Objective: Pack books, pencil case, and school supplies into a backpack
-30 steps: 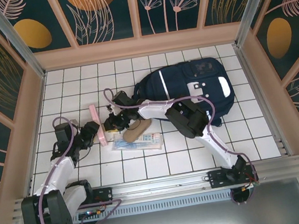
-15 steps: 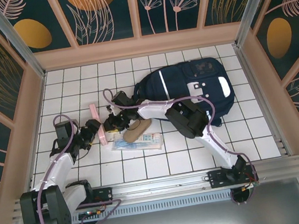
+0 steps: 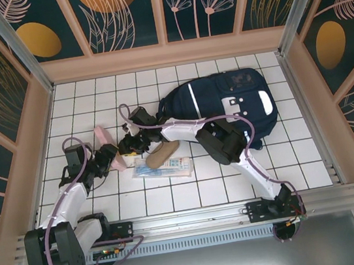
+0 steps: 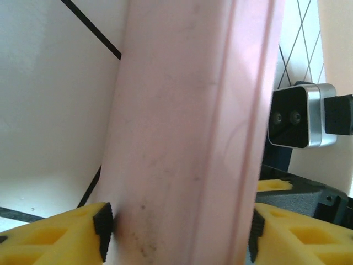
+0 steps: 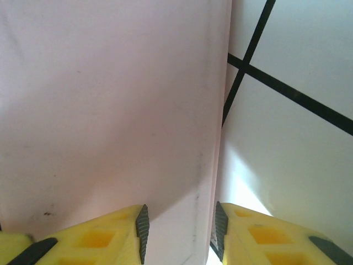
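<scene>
A pink book lies slanted on the white tiles, left of the backpack (image 3: 225,102). My left gripper (image 3: 113,156) is at its near end. In the left wrist view both pads of my left gripper (image 4: 179,232) press the sides of the book. My right gripper (image 3: 128,146) is at the book's right side. Its jaws (image 5: 181,232) stand apart over the long edge of the book. The clear packet of school supplies (image 3: 169,168) lies flat just in front. No other book is in view.
A tan oblong item (image 3: 164,152) rests between the packet and the right forearm. The right wrist's camera housing (image 4: 300,116) sits close beside the book. Wooden walls (image 3: 34,146) fence the tiled floor on three sides.
The book's far end has swung left and it now lies more slanted. My left gripper has closed on it, and my right gripper's jaws have widened.
</scene>
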Tool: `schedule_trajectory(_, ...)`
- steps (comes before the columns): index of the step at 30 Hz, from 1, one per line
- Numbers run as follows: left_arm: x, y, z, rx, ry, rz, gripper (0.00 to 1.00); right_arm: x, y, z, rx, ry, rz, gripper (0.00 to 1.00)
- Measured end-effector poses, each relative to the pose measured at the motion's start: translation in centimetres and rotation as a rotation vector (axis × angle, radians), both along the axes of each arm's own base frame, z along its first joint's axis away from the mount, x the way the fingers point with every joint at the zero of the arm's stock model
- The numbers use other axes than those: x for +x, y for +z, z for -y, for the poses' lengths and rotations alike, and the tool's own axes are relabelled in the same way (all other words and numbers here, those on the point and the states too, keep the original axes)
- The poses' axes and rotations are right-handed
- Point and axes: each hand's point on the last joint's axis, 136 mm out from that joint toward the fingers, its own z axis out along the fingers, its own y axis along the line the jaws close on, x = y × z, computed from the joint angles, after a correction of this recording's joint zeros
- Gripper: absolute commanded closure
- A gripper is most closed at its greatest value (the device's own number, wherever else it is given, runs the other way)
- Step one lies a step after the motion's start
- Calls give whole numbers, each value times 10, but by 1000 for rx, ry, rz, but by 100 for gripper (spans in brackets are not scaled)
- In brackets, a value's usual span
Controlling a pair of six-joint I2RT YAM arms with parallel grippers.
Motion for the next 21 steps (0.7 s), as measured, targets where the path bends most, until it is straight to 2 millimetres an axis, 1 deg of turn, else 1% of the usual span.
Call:
schedule_trajectory(2,-1,-2,-1,8,1,-8,46,-2,-2,4,-9,1,-4,59)
schedule_trajectory(4,-2,-3,-2,17,0,-10,54,-3,-3,10,-23,-4,-4,59)
schedule_trajectory(8,-3,-6,-4,32,7,-19,56,1,3,24,-55,-26,20,59)
schedule_trajectory(9,-4,-7,-5,34,10,-25,56,5,7,28,-64,-37,33,59)
schedule_trajectory(11,-5,-7,-5,36,10,-29,61,14,16,37,-81,-59,71,58)
schedule_trajectory(14,-5,-5,-5,42,7,-19,62,34,33,56,-129,-108,154,58)
schedule_trajectory(17,-6,-2,-5,45,5,-12,63,62,50,78,-202,-177,257,57)
schedule_trajectory(19,-7,-1,-5,47,3,-10,66,86,63,97,-271,-241,343,55)
schedule_trajectory(21,-7,1,-5,50,0,-4,66,110,74,120,-355,-311,431,54)
